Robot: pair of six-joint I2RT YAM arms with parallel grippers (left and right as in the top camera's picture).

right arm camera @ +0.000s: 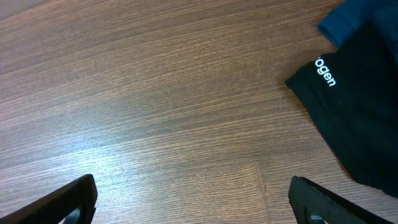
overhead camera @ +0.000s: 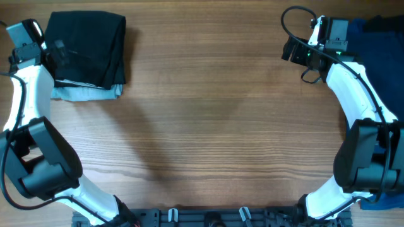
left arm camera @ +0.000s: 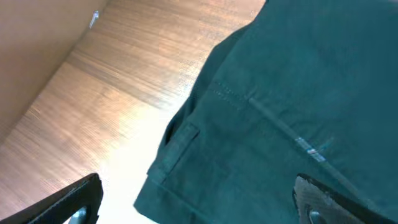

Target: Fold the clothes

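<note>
Sitting at the far left corner of the worktop, a dark garment [overhead camera: 88,47] lies folded square on top of a pale blue garment [overhead camera: 85,93], so that stack looks done. The left gripper [left arm camera: 198,202] hovers over the dark garment's edge, fingers spread wide and holding nothing. At the far right edge, the right gripper [right arm camera: 196,202] is likewise released above bare wood, beside a loose heap [overhead camera: 379,28] of blue and black clothes that I judge is left to fold.

Black garment [overhead camera: 88,47]: folded, atop light blue garment [overhead camera: 85,93]
Left tool [overhead camera: 60,50]: over its left edge
Right tool [overhead camera: 291,50]: top right, near blue clothes [overhead camera: 379,38]
</note>
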